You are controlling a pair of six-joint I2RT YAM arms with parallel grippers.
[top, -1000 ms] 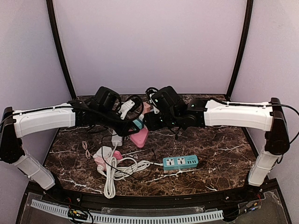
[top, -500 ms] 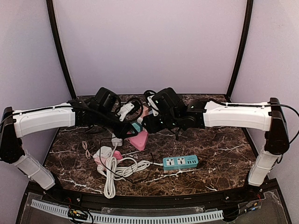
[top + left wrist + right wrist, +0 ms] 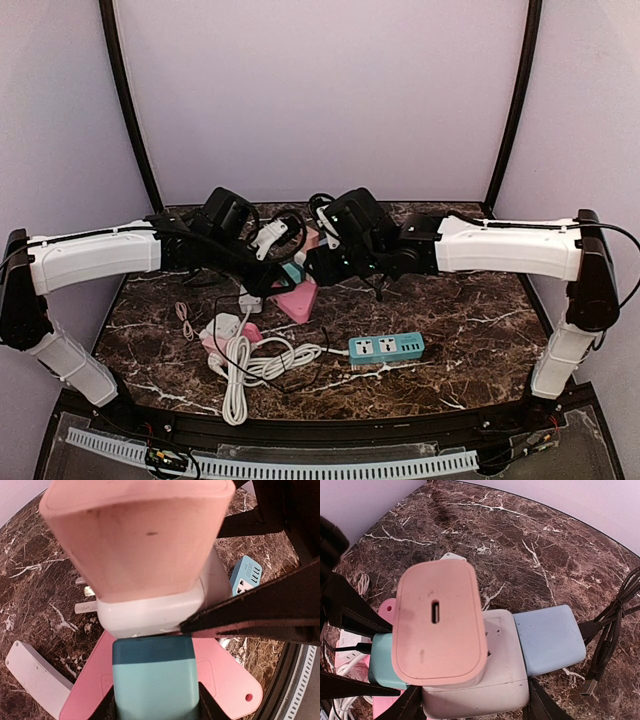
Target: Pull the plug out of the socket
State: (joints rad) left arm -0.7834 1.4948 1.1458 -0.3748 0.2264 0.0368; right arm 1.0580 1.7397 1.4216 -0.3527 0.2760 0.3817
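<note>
Left wrist: teal plug (image 3: 152, 680) points lengthwise into white socket (image 3: 150, 615).

I see a dark marbled tabletop (image 3: 470, 320). A teal power strip (image 3: 386, 347) lies flat toward its front edge, right of centre. Left of that strip sits a loosely coiled white cord (image 3: 250, 365), which runs up to a pink and white power strip (image 3: 225, 333). A thin pale cable (image 3: 183, 318) curls near the left edge. Around the middle of the tabletop I see a flat pink triangular piece (image 3: 298, 297), with a small white adapter (image 3: 250, 299) just beside it. My right wrist view shows a black cable (image 3: 605, 645) with a USB end.
</note>
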